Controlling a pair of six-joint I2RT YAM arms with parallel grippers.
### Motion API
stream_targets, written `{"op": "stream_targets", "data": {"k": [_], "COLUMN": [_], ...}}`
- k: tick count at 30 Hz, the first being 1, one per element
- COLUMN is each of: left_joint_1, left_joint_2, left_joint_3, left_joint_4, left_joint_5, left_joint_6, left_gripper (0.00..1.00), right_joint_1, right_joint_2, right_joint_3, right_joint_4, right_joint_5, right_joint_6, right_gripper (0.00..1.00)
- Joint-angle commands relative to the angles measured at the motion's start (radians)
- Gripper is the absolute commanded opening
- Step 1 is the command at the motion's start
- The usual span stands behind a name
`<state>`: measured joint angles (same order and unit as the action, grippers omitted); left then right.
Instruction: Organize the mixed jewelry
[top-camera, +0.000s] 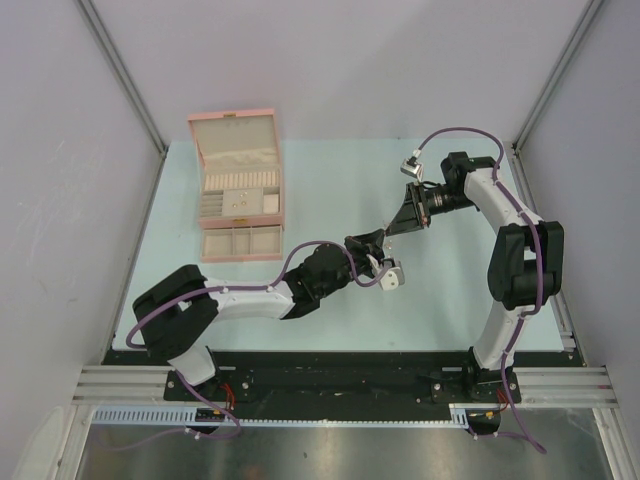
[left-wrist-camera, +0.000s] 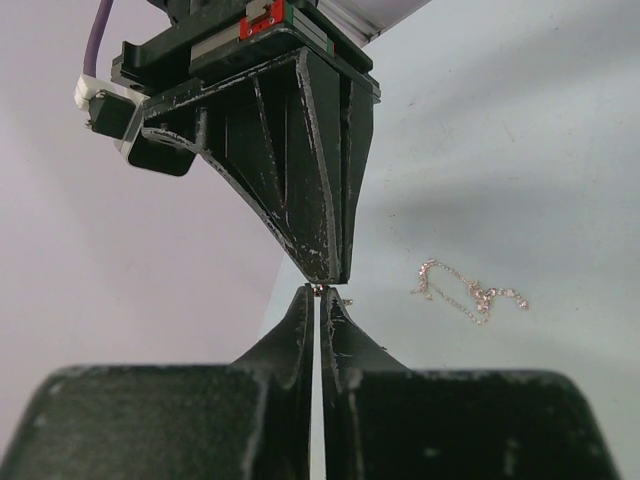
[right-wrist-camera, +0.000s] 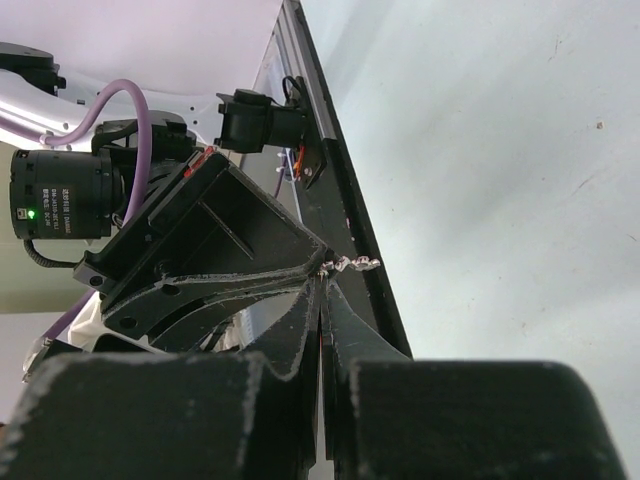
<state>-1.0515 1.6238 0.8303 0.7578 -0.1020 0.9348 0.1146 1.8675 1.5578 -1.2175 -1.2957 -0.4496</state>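
Left wrist: left gripper (left-wrist-camera: 320, 296) and right gripper (left-wrist-camera: 335, 276) tip to tip, both pinched on silvery piece (right-wrist-camera: 352, 264); chain (left-wrist-camera: 470, 293) lies apart.

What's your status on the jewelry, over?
Left end effector shut, right end effector shut, tip to tip, both pinching small silvery piece. Loose chain on table. Pink box open, nothing in the way.
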Motion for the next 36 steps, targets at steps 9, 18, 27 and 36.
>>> {"op": "stream_targets", "data": {"k": [9, 18, 27, 36], "left_joint_1": [0.004, 0.005, 0.059, 0.191], "left_joint_2": [0.002, -0.012, -0.074, -0.124], "left_joint_3": [0.018, 0.003, 0.045, 0.236], "left_joint_4": [0.006, -0.011, -0.235, -0.714], "left_joint_5": [0.002, 0.004, 0.054, 0.217], "left_joint_6": [0.002, -0.007, -0.120, -0.208], "left_gripper": [0.00, 0.00, 0.00, 0.00], "right_joint_1": [-0.016, -0.046, -0.093, -0.133], "right_joint_2": [-0.054, -0.074, -0.088, -0.103], "right_joint_3": [-0.008, -0.018, -0.019, -0.024], "right_joint_4": [-0.005, 0.009, 0.024, 0.050], "right_joint_5": [-0.030, -0.037, -0.039, -0.016], "right_joint_6": [-0.009, 0.006, 0.020, 0.052], "right_gripper": [0.16, 0.24, 0.25, 0.25]}}
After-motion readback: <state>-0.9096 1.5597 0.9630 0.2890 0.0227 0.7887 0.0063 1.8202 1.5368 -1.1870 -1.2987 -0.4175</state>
